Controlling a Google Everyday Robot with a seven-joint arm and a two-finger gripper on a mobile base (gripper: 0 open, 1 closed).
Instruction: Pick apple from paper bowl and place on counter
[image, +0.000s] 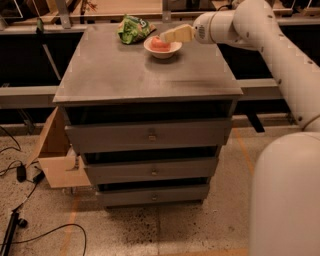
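The reddish-pink apple sits in the white paper bowl at the far middle of the grey counter. My gripper reaches in from the right on the white arm, its tan fingers right above the apple and at the bowl's right rim. I cannot tell whether it touches the apple.
A green snack bag lies just left of the bowl at the counter's far edge. The cabinet has three shut drawers. An open cardboard box stands on the floor at its left, with cables nearby. A tan wooden bench runs behind.
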